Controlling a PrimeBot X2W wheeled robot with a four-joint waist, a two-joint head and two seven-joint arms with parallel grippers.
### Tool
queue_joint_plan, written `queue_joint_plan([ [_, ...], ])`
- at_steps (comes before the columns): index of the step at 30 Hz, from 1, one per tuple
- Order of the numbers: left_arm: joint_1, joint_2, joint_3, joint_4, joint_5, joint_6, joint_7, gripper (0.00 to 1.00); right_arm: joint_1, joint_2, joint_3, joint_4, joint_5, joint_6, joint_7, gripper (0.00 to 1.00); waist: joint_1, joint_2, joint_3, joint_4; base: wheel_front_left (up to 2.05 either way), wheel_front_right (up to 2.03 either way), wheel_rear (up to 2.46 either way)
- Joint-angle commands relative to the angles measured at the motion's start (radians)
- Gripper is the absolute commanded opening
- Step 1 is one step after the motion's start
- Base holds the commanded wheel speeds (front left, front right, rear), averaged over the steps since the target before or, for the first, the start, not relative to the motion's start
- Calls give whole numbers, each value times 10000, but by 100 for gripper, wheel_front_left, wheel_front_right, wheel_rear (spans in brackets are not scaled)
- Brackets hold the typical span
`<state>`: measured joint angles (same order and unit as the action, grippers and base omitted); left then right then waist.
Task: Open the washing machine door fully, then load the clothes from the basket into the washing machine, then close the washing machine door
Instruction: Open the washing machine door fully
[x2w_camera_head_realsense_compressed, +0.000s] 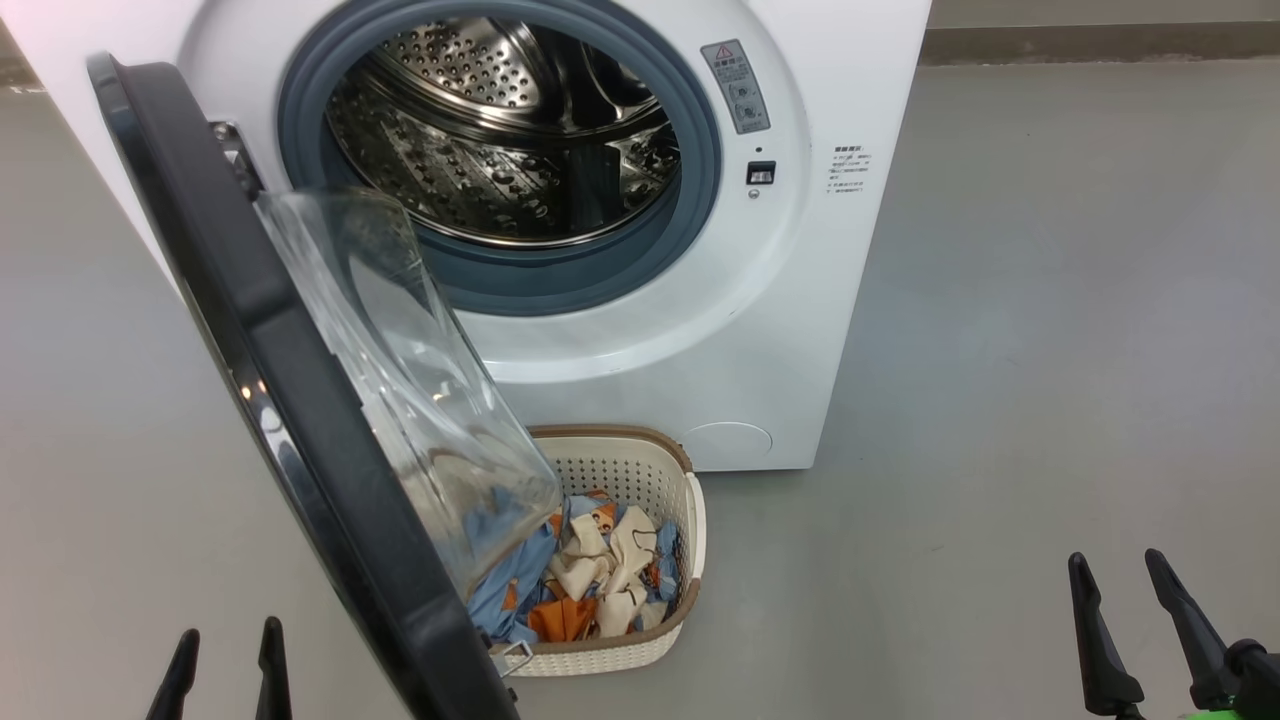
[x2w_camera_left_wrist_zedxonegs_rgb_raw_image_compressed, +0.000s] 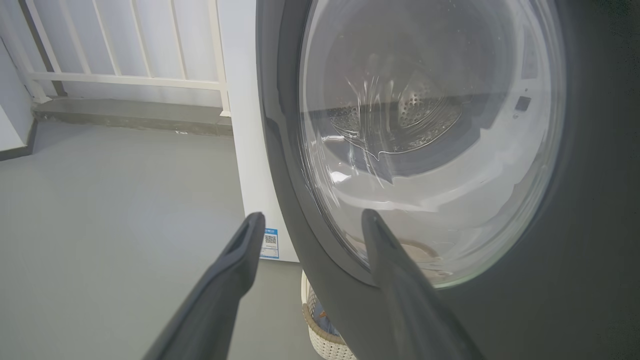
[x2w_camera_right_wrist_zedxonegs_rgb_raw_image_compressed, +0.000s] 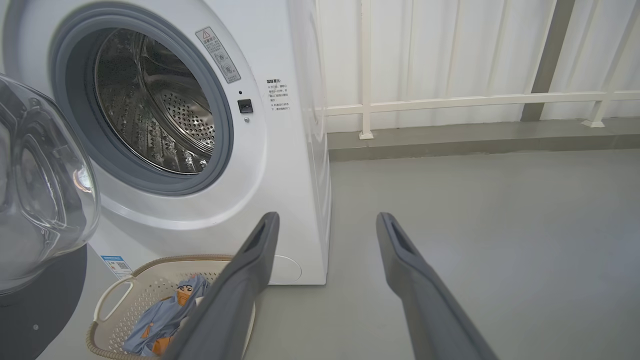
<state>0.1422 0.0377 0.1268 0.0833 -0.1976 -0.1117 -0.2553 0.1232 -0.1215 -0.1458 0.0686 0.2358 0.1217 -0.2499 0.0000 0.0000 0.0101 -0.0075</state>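
Washing machine door (x2w_camera_head_realsense_compressed: 310, 400) — open, over basket (x2w_camera_head_realsense_compressed: 640, 475)

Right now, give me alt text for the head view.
The washing machine door stands open at the left, its glass bowl hiding part of a basket of clothes on the floor before the white washing machine, whose steel drum looks empty. The left gripper and right gripper are open and empty at the bottom corners.
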Motion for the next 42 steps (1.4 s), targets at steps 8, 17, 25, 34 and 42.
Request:
queue_joint_plan([
  [8,-287,125,335,-301,29,-34,-65,100,-265,-184,277,-281,-14,90,-118,100,0,0,11,84,0,0,0],
  [17,-270,125,348,-326,28,-21,-65,100,-267,-220,326,-275,1,90,-118,100,0,0,21,114,0,0,0],
  [25,-284,125,302,-270,-67,-22,-65,0,-289,-230,337,-280,17,90,-118,100,0,0,48,130,0,0,0],
  [34,-323,125,342,-266,-145,68,-65,0,-292,-239,346,-306,56,90,-118,100,0,0,82,173,0,0,0],
  [42,-569,125,775,-693,-280,416,-65,0,-296,-283,372,-319,23,90,-118,100,0,0,113,270,0,0,0],
])
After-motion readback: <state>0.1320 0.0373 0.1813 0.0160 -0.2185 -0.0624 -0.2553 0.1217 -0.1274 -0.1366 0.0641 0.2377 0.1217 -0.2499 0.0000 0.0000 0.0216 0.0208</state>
